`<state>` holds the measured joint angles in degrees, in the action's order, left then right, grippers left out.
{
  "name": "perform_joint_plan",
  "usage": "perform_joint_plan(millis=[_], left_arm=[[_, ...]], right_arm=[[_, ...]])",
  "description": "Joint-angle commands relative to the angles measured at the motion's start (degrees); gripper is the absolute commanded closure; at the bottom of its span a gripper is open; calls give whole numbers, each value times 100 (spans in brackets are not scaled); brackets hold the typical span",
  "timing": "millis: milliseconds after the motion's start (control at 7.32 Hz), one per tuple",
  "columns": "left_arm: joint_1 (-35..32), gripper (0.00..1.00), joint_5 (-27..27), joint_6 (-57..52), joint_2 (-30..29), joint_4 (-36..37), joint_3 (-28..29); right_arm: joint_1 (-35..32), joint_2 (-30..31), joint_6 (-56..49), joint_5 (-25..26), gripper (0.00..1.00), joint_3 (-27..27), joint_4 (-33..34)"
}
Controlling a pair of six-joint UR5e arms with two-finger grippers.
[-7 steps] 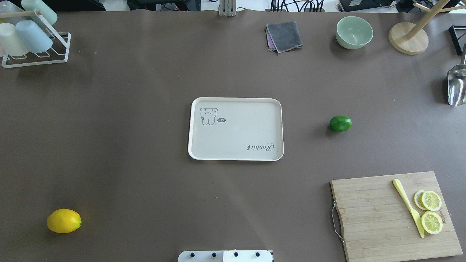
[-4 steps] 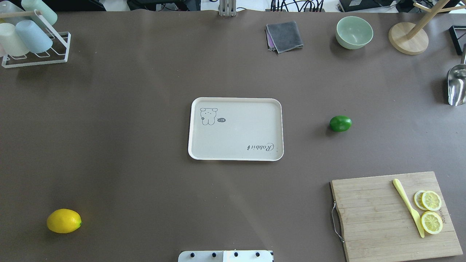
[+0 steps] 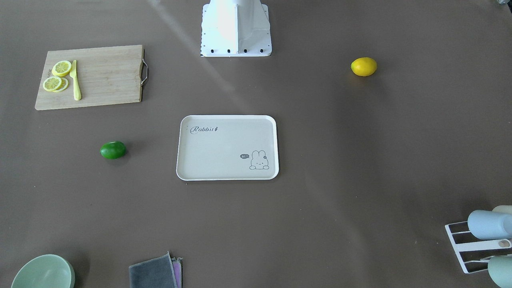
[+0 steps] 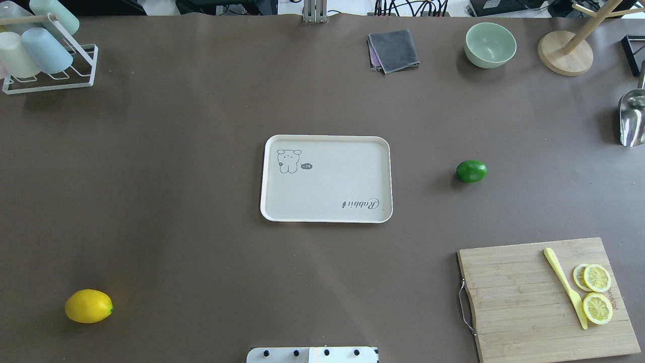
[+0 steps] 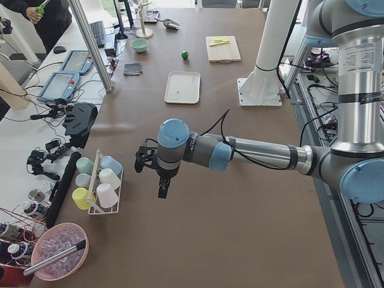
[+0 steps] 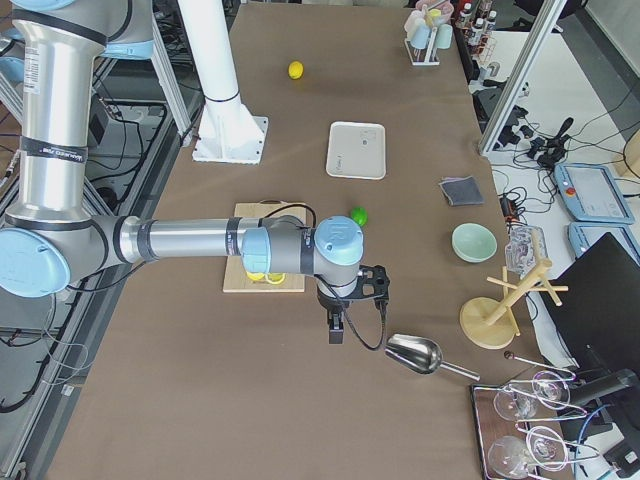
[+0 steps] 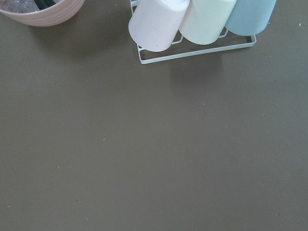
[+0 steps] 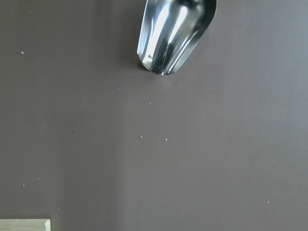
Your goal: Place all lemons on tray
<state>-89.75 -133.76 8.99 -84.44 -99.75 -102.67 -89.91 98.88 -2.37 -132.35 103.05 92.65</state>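
The bright yellow lemon (image 4: 88,306) lies on the brown table at the near left; it also shows in the front-facing view (image 3: 364,67). The green lemon (image 4: 471,171) lies right of the tray (image 4: 326,136), apart from it. The cream tray with the bunny drawing holds nothing. Neither gripper shows in the overhead view. My left gripper (image 5: 162,189) hangs over the table's left end beside the cup rack (image 5: 99,186). My right gripper (image 6: 335,330) hangs over the right end near the metal scoop (image 6: 420,353). I cannot tell whether either is open or shut.
A wooden cutting board (image 4: 519,297) with a yellow knife (image 4: 564,286) and lemon slices (image 4: 597,308) lies near right. A green bowl (image 4: 490,45), grey cloth (image 4: 394,50), wooden stand (image 4: 564,53) and scoop (image 4: 632,118) sit far right. The cup rack (image 4: 45,55) stands far left.
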Motion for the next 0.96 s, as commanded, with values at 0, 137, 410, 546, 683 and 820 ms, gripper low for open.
perform_joint_plan(millis=[0, 137, 410, 546, 683, 820], left_arm=[[62, 2, -1, 6, -20, -18, -25], [62, 2, -1, 6, -99, -9, -8], [298, 2, -9, -38, -82, -157, 37], [317, 2, -88, 5, -91, -333, 150], [326, 2, -167, -20, -239, -404, 203], [326, 2, -168, -38, -371, -631, 238]], right_arm=[[0, -36, 9, -19, 0, 13, -19], [9, -71, 18, -11, 0, 13, -28], [183, -350, 18, -37, 0, 179, -28], [750, -596, 26, 50, 0, 171, -28], [1086, -755, 314, -88, 0, 197, -28], [1325, -1061, 917, -403, 0, 163, -28]])
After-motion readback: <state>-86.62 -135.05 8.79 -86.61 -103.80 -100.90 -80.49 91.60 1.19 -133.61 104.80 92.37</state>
